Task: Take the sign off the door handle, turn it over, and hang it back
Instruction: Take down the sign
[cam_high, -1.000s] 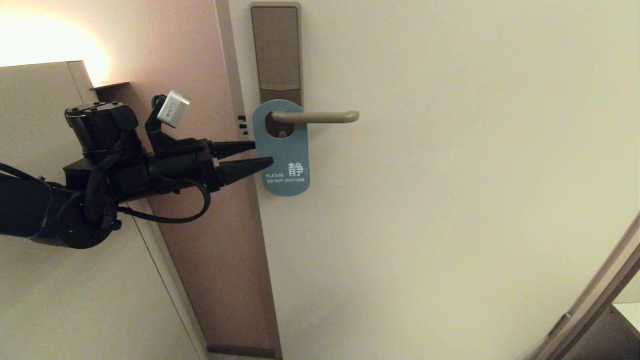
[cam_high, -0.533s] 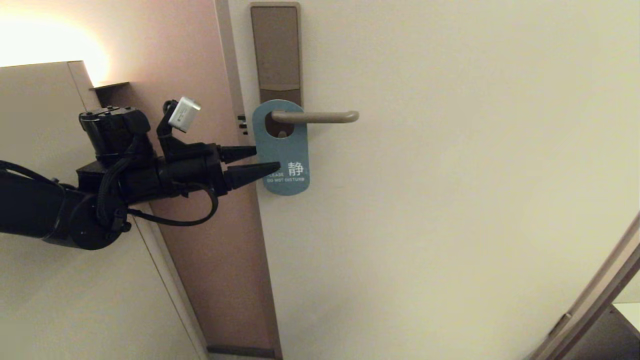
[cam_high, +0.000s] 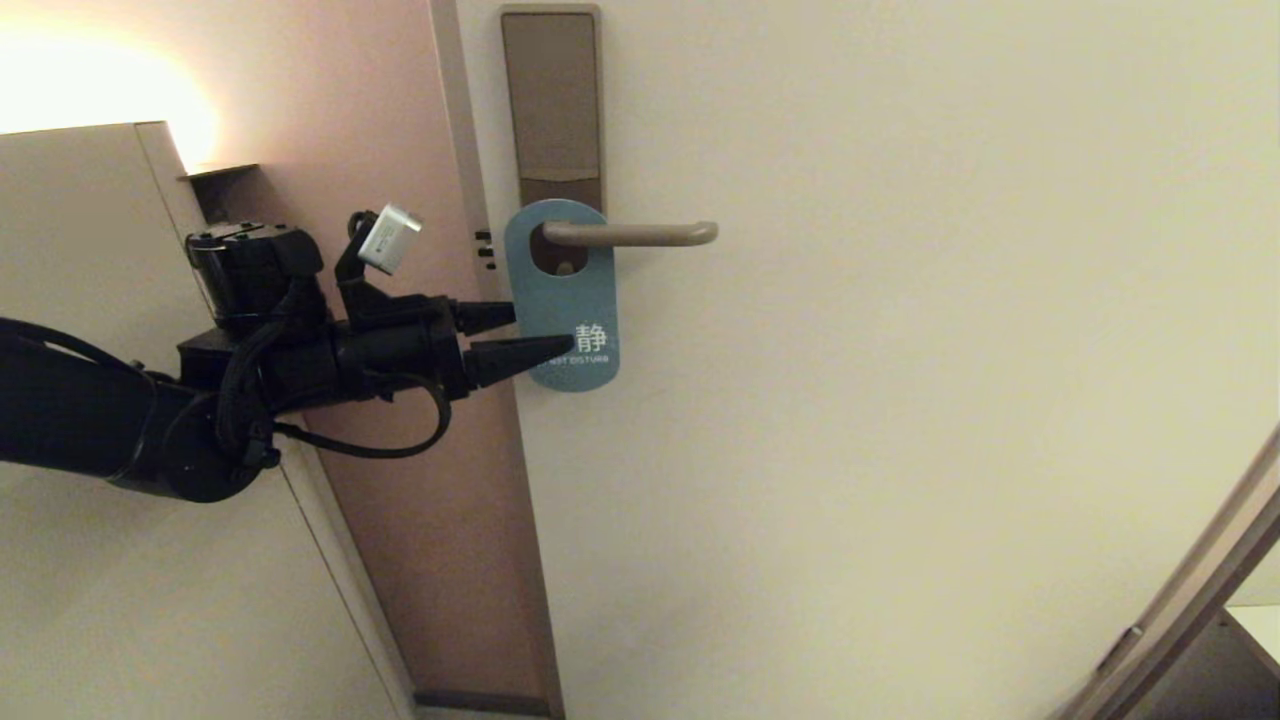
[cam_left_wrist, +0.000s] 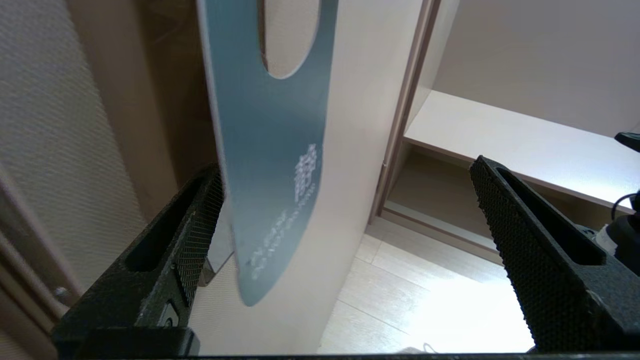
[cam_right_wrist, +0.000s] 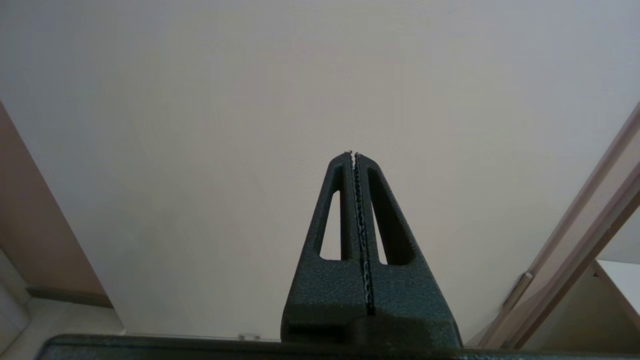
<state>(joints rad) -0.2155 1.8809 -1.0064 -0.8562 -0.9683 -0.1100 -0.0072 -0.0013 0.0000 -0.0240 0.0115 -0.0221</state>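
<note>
Reaching in from the hinge-free edge of the door (cam_high: 900, 400), your left gripper (cam_high: 540, 333) has its jaws spread wide on either side of the lower half of the sign (cam_high: 565, 300), which hangs teal side out, "DO NOT DISTURB" showing, its oval hole looped over the door handle (cam_high: 630, 234) under the tall brown lock plate (cam_high: 551, 100). In the left wrist view the sign (cam_left_wrist: 272, 165) sits close against one finger (cam_left_wrist: 197, 235), perhaps touching it, while the other finger (cam_left_wrist: 530, 235) stands well apart. Centre the sign between the fingers before you close, so that the closing does not push it sideways along the lever. Grip low on the sign, clear of the hole, flat across both faces. Once it is held firmly, judge the way off as a slide toward the lever's rounded free end, not a pull straight out. The right gripper (cam_right_wrist: 355, 155) is parked with its jaws pressed together on nothing, facing bare door.
</note>
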